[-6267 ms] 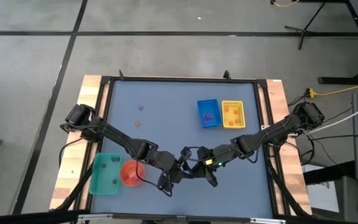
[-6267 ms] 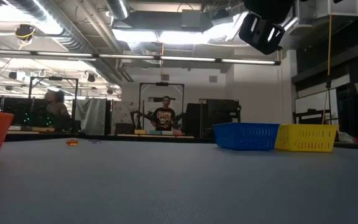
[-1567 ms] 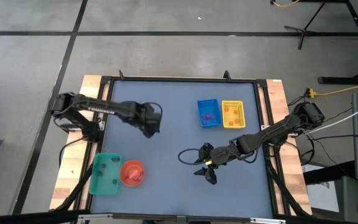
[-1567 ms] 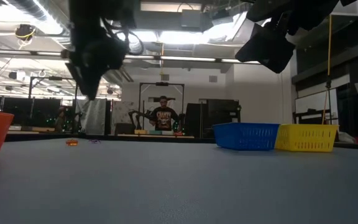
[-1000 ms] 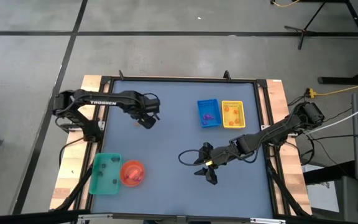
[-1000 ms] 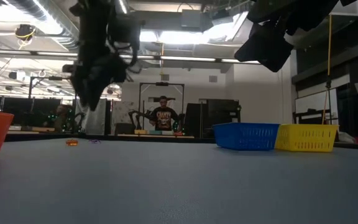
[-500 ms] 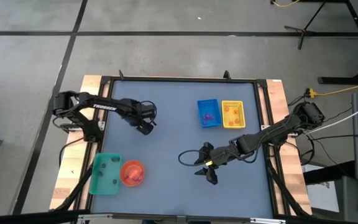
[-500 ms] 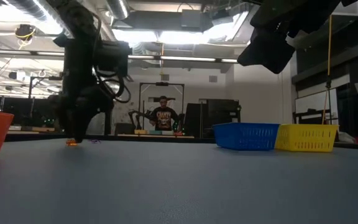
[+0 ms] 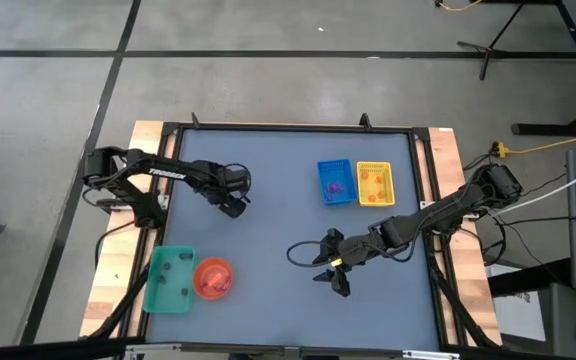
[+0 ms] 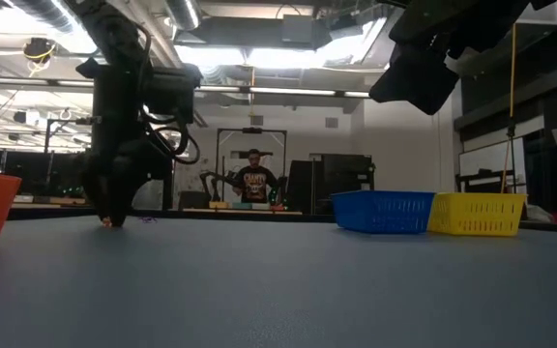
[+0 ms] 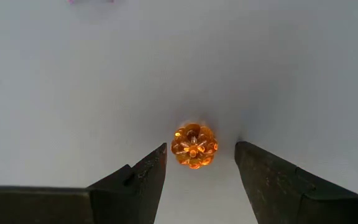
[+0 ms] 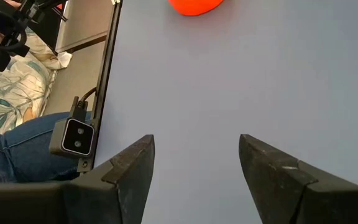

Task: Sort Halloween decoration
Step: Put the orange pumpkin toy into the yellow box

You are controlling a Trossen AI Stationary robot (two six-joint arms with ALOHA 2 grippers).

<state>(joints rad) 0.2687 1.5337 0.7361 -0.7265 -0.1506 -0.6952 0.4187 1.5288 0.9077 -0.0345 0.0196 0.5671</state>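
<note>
A tiny orange Halloween decoration piece [image 11: 194, 145] lies on the blue-grey table. My left gripper [image 11: 196, 157] points straight down over it, low to the table [image 10: 107, 217]. It is open, with one finger on each side of the piece and a gap at both. In the high view this gripper [image 9: 233, 206] is at the table's left middle. A purple piece [image 11: 91, 1] lies a little beyond the orange one. My right gripper [image 9: 334, 282] hangs open above the table's near middle, with nothing between its fingers [image 12: 194, 155].
A blue tray [image 9: 335, 183] and a yellow tray [image 9: 374, 184] stand side by side at the right middle, each with small pieces in it. A green tray [image 9: 169, 281] and a round orange bowl [image 9: 213, 278] stand at the near left. People show in the room behind.
My left gripper has come down from well above the table to just over it, moving far across toward the far side and the left. Its open fingers now stand around the orange piece. The piece has not moved.
</note>
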